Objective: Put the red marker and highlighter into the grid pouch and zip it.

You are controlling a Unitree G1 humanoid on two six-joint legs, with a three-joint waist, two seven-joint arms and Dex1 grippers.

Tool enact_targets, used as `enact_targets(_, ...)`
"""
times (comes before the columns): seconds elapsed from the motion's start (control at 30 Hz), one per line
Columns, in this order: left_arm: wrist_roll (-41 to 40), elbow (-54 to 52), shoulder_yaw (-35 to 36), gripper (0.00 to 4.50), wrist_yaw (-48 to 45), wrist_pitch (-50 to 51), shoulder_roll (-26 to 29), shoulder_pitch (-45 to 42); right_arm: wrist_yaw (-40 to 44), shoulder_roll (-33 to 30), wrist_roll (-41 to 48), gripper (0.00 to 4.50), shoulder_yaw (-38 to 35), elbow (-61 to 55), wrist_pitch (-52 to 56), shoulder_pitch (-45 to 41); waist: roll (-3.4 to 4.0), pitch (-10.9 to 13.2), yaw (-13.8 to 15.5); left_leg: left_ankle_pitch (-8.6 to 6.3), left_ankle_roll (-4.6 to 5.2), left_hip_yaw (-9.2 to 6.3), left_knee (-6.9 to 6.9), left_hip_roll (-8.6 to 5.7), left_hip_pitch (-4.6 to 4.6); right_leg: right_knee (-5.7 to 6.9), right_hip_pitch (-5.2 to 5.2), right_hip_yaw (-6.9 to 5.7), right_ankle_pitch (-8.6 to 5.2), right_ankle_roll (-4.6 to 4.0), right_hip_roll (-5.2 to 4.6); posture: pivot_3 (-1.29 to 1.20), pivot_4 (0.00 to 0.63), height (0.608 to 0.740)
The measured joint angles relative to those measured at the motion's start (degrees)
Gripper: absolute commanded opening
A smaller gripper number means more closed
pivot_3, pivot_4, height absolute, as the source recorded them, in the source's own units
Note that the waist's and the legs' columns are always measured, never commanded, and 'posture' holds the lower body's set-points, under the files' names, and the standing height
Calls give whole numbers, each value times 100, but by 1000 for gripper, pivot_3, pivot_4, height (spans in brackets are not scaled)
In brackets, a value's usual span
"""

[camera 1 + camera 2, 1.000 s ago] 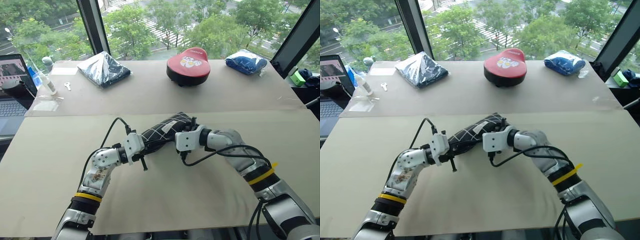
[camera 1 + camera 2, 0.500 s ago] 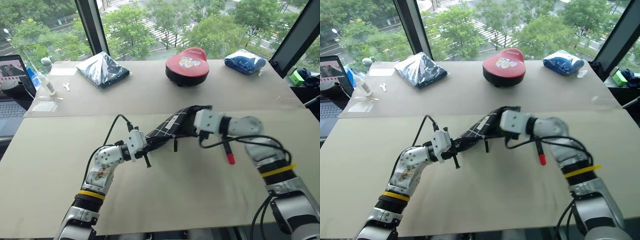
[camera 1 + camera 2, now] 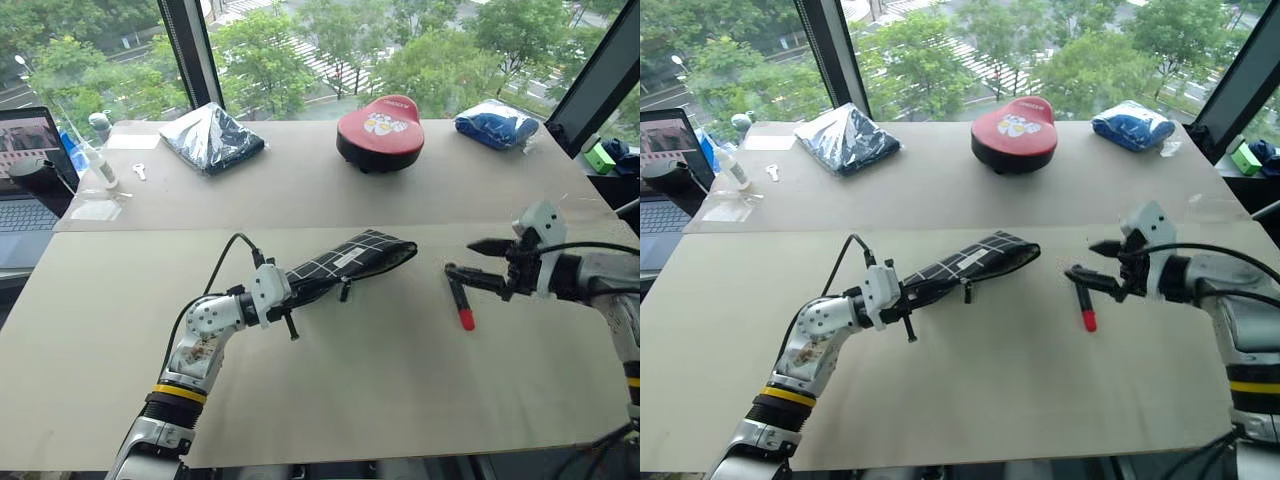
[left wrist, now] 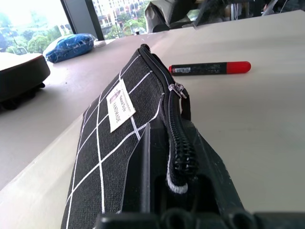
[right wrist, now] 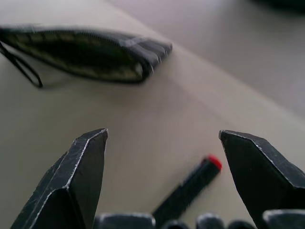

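The left tool (image 3: 283,303) is clamped on the near end of the grid pouch (image 3: 345,262), its fingers together on the fabric beside the zipper, holding that end slightly off the beige surface (image 3: 330,400). The pouch extends away from the left tool toward the middle of the surface, with its white label facing up, its far end held up off the surface and its black pull strap (image 3: 343,291) hanging on the near side. In the right wrist view the far end of the pouch stands unzipped, the opening dark. To the right of the pouch and apart from it, the red marker (image 3: 460,301) lies flat on the surface, its red end nearest the robot. The right tool (image 3: 468,259) hovers well above the marker's far end with its two fingers spread wide apart, holding nothing; neither fingertip touches the marker. The highlighter cannot be located on the surface. On the farther part of the surface stand, from left to right, a dark bagged bundle (image 3: 212,137), a red and black cushion-shaped object (image 3: 382,131) and a blue bagged bundle (image 3: 494,124). At the far left edge are a laptop (image 3: 28,170) and a small bottle (image 3: 99,150).
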Motion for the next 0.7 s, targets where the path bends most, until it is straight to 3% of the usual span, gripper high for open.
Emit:
enact_targets(0.23,-1,-1,4,0,0,0,0,8,-796,125,-218,4157,105,-538,556,331,0,0,-22,3,-5,6,2,6,5,2,-1,2,4,-6,8,0,150,740)
enact_targets(0.63,-3,3,5,0,11,1,-37,-7,-1615,592,-669,4157,573,-105,912,12,0,0,-20,4,-4,7,6,4,7,2,4,2,4,-5,11,0,150,740)
enact_targets(0.7,-3,3,5,0,17,1,-40,-7,-1785,684,-704,3639,564,-23,1083,-121,-1,-1,-18,4,-4,7,7,4,9,1,7,2,4,-5,13,0,150,740)
